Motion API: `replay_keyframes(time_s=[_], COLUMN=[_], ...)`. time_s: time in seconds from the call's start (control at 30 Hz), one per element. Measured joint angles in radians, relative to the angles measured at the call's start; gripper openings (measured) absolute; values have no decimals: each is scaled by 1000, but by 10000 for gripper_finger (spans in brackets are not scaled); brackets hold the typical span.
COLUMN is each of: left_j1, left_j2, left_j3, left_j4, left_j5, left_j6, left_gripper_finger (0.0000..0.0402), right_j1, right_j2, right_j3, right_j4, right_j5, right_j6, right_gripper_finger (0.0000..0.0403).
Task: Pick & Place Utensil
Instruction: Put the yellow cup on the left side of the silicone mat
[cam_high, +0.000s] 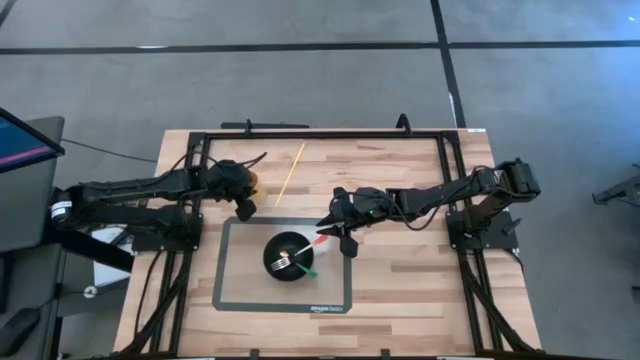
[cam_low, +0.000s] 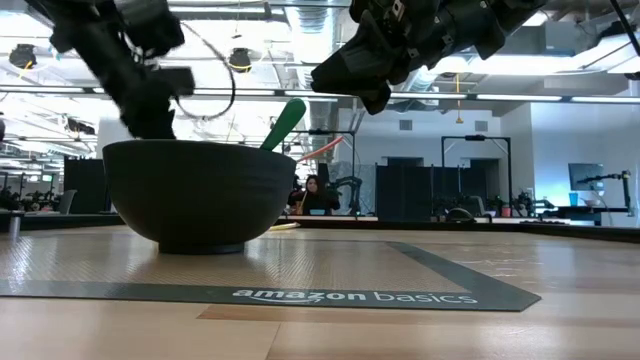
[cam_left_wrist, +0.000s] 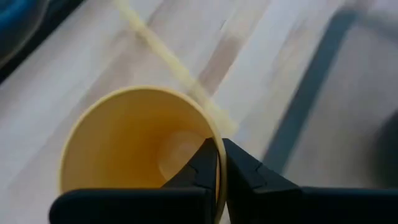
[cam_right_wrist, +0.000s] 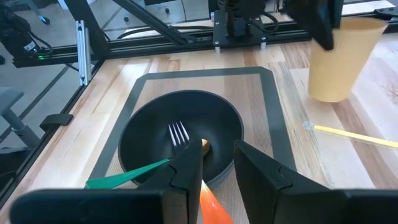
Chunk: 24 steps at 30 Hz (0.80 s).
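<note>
Holding green spoon (cam_right_wrist: 134, 173): black bowl (cam_right_wrist: 152, 124)

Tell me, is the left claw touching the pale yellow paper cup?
Touching. In the left wrist view, the left claw is closed on the rim of the pale yellow paper cup, one finger inside and one outside, with no gap.

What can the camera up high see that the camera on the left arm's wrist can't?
Only the high view shows the black bowl with a green-handled spoon in it, the grey mat, and the right gripper beside the bowl near an orange utensil.

Only the left wrist view shows the inside of the yellow cup, with the left gripper pinched on its rim.

Both show the wooden table and the thin yellow stick lying near the cup.
</note>
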Motion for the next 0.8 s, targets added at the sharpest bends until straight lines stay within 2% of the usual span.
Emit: replay_keyframes(time_s=[0.07, 0.3, 0.53, 0.67, 0.8], left_j1=[-64, -366, -648, -726, -728], left_j2=[-5, -3, 54, 139, 231], left_j3=[38, 166, 171, 171, 171], left_j4=[-3, -190, -285, -317, -302], left_j5=[-1, -1, -129, -237, -224], left_j6=[-67, -310, -569, -608, -619], left_gripper_finger=[10, 10, 9, 10, 15], right_j1=[0, -8, -69, -112, -145], right_j2=[0, 0, 0, 0, 0], right_j3=[0, 0, 0, 0, 0], right_j4=[0, 2, 81, 97, 110], right_j5=[0, 0, 18, 30, 29], right_j6=[0, -3, -66, -72, -72], right_gripper_finger=[86, 86, 86, 86, 86])
